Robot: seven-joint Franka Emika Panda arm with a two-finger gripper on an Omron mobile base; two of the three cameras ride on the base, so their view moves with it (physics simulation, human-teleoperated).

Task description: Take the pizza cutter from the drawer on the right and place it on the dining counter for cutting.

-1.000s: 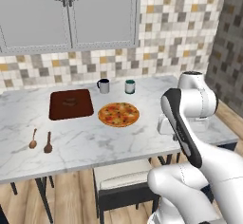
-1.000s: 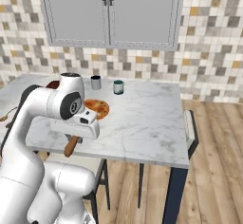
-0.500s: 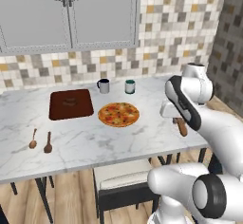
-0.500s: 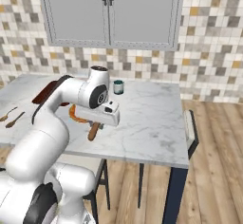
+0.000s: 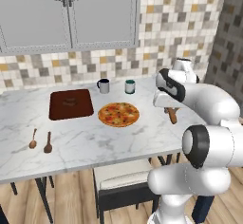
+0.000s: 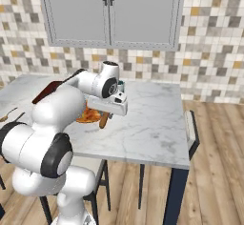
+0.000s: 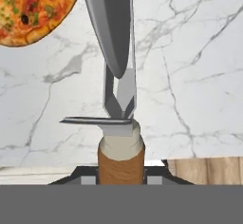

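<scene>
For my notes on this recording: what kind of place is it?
A rendered home kitchen, most likely: a marble dining counter with a pizza and two mugs, a tiled wall, and grey wall cabinets.

Bright, even rendered light, soft faint shadows, slightly coarse, no glare.

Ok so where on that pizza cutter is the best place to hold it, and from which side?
Grip the pizza cutter by its stubby brown wooden handle, closing across its round sides from above, away from the blade. That is probably safest: the handle is thick and even, while the steel wheel is thin and edged. The gripper holds it just so, blade pointing out over the dining counter.
</scene>
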